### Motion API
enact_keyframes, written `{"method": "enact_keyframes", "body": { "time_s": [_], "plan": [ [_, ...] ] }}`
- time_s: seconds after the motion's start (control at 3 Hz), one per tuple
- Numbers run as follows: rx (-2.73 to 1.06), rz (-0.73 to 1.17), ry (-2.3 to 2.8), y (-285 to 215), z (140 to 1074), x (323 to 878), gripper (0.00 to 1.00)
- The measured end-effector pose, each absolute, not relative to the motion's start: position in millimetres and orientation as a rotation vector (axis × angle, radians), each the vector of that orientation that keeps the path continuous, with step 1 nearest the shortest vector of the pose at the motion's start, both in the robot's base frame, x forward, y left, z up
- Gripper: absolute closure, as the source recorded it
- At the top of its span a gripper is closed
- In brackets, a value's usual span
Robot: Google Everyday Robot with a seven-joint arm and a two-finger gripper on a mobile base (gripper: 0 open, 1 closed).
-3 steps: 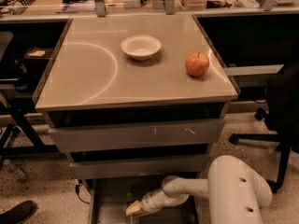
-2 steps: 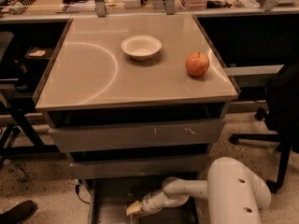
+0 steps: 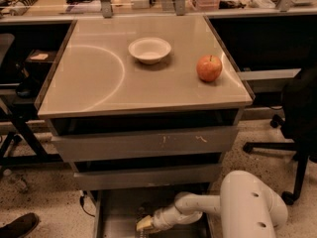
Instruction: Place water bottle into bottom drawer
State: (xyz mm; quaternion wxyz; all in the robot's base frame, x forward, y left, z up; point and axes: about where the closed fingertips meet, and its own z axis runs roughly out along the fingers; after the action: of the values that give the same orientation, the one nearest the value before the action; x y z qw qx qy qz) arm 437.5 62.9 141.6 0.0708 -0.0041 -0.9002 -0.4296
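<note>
The cabinet top (image 3: 99, 83) in front of me is flat and beige, with a pale curved line (image 3: 119, 73) on its left half. Two things lie directly on it. A white bowl (image 3: 149, 50) stands near the back, about in the middle. A red apple (image 3: 209, 68) sits to its right, close to the right edge. They do not touch. My gripper (image 3: 143, 224) is far below, low in the open bottom drawer (image 3: 116, 209).

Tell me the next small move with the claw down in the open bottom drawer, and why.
Probably keep the claw where it is and open it to release the bottle: it sits inside the bottom drawer, low over its floor, but I cannot make out the water bottle.
</note>
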Motion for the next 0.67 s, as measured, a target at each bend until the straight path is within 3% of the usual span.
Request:
{"method": "enact_keyframes", "body": {
  "time_s": [0.33,0.67],
  "plan": [
    [-0.018,-1.289,-2.708,62.0,140.5,437.1,0.83],
    [-0.018,-1.289,-2.707,62.0,140.5,437.1,0.60]
  ]
}}
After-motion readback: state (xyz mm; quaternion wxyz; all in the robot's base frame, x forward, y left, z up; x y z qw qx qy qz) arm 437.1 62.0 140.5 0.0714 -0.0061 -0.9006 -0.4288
